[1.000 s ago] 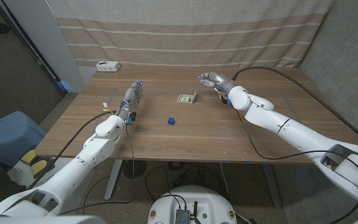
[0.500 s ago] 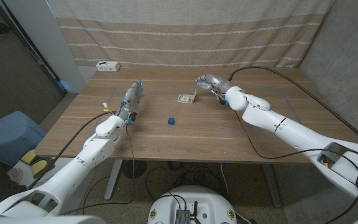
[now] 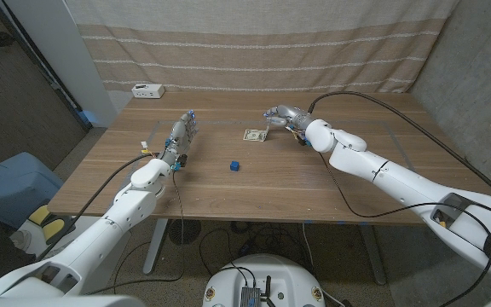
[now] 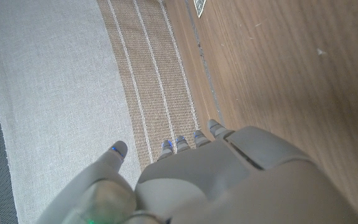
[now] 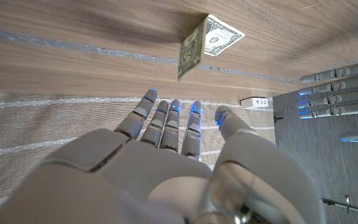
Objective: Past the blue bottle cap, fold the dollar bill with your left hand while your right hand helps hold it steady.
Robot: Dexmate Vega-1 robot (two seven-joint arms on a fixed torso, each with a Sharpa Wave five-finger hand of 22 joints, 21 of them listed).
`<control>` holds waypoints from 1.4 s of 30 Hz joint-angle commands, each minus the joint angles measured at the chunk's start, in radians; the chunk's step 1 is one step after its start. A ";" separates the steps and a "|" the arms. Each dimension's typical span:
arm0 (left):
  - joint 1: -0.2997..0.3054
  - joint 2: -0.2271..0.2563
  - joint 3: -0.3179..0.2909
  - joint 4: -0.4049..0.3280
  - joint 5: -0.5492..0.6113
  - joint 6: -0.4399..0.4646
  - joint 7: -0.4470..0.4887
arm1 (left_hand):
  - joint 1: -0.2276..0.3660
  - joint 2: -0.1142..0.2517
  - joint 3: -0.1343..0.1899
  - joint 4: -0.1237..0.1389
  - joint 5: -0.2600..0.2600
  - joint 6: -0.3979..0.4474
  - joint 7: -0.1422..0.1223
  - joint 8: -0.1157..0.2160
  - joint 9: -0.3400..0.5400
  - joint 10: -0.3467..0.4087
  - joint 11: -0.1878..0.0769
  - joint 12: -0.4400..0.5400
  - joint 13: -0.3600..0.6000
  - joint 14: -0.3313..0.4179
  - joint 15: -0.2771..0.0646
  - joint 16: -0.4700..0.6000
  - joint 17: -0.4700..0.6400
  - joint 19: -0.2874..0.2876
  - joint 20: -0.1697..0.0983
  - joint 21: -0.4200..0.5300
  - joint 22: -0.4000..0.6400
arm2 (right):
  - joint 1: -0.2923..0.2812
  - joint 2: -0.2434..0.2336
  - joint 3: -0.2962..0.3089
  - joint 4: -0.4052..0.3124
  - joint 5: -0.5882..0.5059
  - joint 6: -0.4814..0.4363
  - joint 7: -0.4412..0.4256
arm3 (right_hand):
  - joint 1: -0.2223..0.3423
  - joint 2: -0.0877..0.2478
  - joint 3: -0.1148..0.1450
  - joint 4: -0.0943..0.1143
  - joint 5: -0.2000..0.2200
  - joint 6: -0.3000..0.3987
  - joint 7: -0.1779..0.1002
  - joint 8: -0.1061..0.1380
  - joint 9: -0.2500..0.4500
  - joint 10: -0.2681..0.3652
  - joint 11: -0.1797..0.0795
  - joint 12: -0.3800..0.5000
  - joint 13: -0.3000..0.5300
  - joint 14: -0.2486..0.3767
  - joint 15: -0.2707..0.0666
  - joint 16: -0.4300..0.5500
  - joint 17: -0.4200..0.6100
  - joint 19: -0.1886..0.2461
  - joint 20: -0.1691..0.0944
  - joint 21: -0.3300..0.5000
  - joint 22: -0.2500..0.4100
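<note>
On the wooden desk (image 3: 254, 183), the half-folded dollar bill (image 3: 254, 135) stands partly upright; right hand (image 3: 281, 114) nearby, left hand (image 3: 181, 134) apart, both spread and empty.

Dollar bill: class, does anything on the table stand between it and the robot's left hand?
Nothing visible does. Bare wood separates the left hand from the dollar bill. The blue bottle cap sits nearer the robot, off that line.

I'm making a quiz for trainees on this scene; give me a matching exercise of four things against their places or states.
Things:
1. small blue bottle cap
2. green paper dollar bill
3. left hand
4. right hand

States:
A. open, near the bill's raised end
B. table middle
C. partly folded up
D. open, far from the bill

Pairs: 1-B, 2-C, 3-D, 4-A
</note>
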 commanded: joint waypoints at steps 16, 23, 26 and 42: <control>0.027 0.014 -0.007 -0.035 -0.007 0.013 0.013 | 0.007 0.051 -0.006 -0.001 0.011 -0.210 -0.006 -0.006 0.006 -0.229 -0.002 -0.004 0.003 -0.225 -0.004 -0.002 0.004 -0.070 0.002 -0.006 0.005 | 0.002 0.009 -0.025 0.005 -0.025 -0.024 0.051 | 0.020 -0.002 0.017 0.006 -0.004 0.052 -0.009 -0.003 0.001 0.054 -0.029 0.007 0.002 0.000 -0.012 0.003 0.006 0.009 -0.009 -0.008 0.005; 0.031 0.017 -0.008 -0.041 -0.008 0.012 0.011 | 0.007 0.051 -0.007 -0.001 0.012 -0.211 -0.005 -0.006 0.006 -0.230 -0.003 -0.005 0.003 -0.225 -0.005 -0.002 0.004 -0.069 0.002 -0.007 0.005 | 0.009 0.008 -0.039 -0.005 -0.040 -0.080 0.084 | 0.025 -0.002 0.019 0.007 -0.004 0.076 -0.009 0.000 0.001 0.073 -0.037 0.009 0.002 0.002 -0.015 0.004 0.006 0.011 -0.011 -0.009 0.005; 0.031 0.019 -0.008 -0.044 -0.008 0.012 0.008 | 0.007 0.051 -0.007 -0.001 0.012 -0.211 -0.005 -0.006 0.006 -0.228 -0.002 -0.004 0.003 -0.225 -0.004 -0.002 0.004 -0.069 0.002 -0.008 0.005 | 0.012 0.010 -0.049 -0.011 -0.053 -0.115 0.095 | 0.027 -0.004 0.019 0.007 -0.004 0.090 -0.005 0.001 0.001 0.085 -0.026 0.010 0.002 -0.007 -0.015 0.000 0.006 0.009 -0.013 -0.010 0.005; 0.025 0.028 -0.004 -0.049 -0.007 0.029 0.003 | 0.007 0.052 -0.010 -0.001 0.014 -0.212 -0.004 -0.005 0.006 -0.230 -0.002 -0.006 0.003 -0.225 -0.004 -0.001 0.004 -0.068 0.002 -0.012 0.005 | 0.035 0.028 -0.074 0.035 -0.039 -0.175 0.128 | 0.027 -0.007 0.016 0.009 -0.005 0.093 0.005 -0.009 0.001 0.076 0.006 0.000 0.002 -0.015 -0.010 -0.004 0.006 0.004 -0.016 -0.014 0.005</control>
